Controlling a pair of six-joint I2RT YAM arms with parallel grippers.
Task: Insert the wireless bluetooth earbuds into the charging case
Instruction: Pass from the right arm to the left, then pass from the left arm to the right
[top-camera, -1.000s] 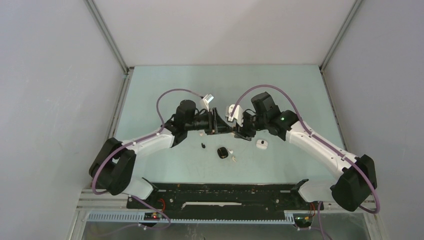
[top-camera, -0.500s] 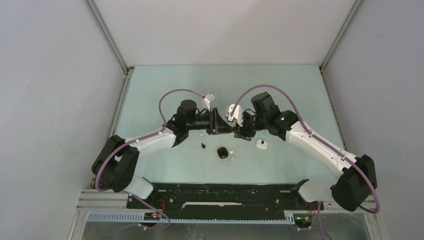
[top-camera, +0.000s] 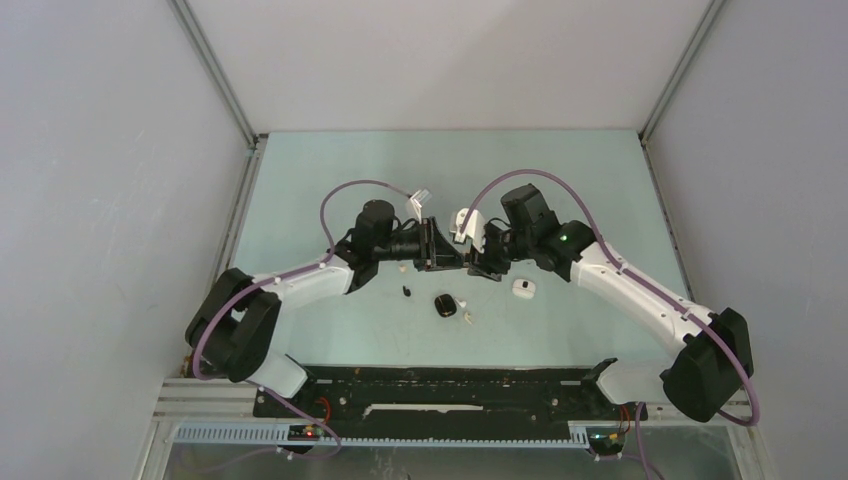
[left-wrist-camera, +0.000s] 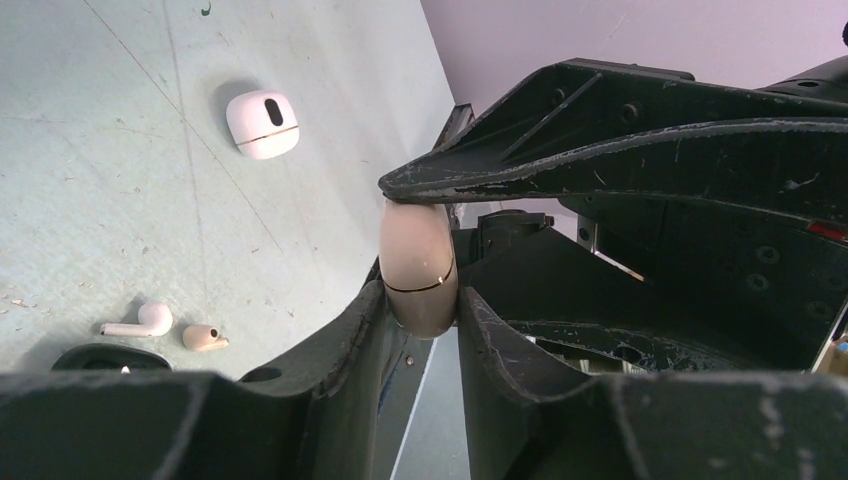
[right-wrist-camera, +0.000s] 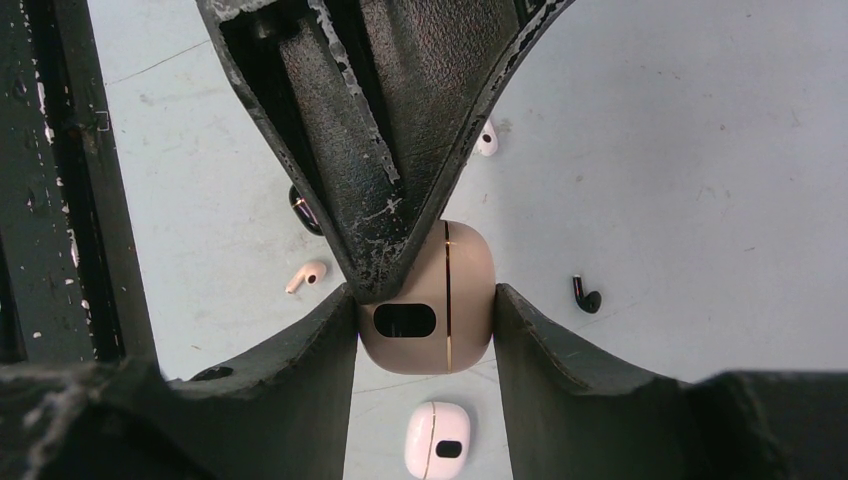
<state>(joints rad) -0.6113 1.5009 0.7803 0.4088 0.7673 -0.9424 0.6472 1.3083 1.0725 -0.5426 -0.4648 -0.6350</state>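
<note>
A closed beige charging case (right-wrist-camera: 440, 300) hangs above the table between both grippers. In the left wrist view my left gripper (left-wrist-camera: 420, 300) is shut on the case (left-wrist-camera: 418, 265), one finger pressing each side. My right gripper (right-wrist-camera: 425, 310) is shut on the same case from the other side. From above, the two grippers (top-camera: 440, 250) (top-camera: 472, 258) meet at mid-table and hide the case. Loose earbuds lie on the mat: a beige one (right-wrist-camera: 306, 275), two black ones (right-wrist-camera: 586, 296), and a white (left-wrist-camera: 138, 320) and beige (left-wrist-camera: 203, 338) pair.
A white case (top-camera: 523, 288) lies shut on the mat right of centre, also in the wrist views (right-wrist-camera: 437, 440) (left-wrist-camera: 262, 123). A black case (top-camera: 445, 305) sits nearer the arm bases. A black rail (top-camera: 440, 385) runs along the near edge. Grey walls enclose the green mat (top-camera: 560, 170).
My left gripper's jaws have closed in on the beige case, and the left arm has shifted slightly. The right arm and the things on the mat have not moved.
</note>
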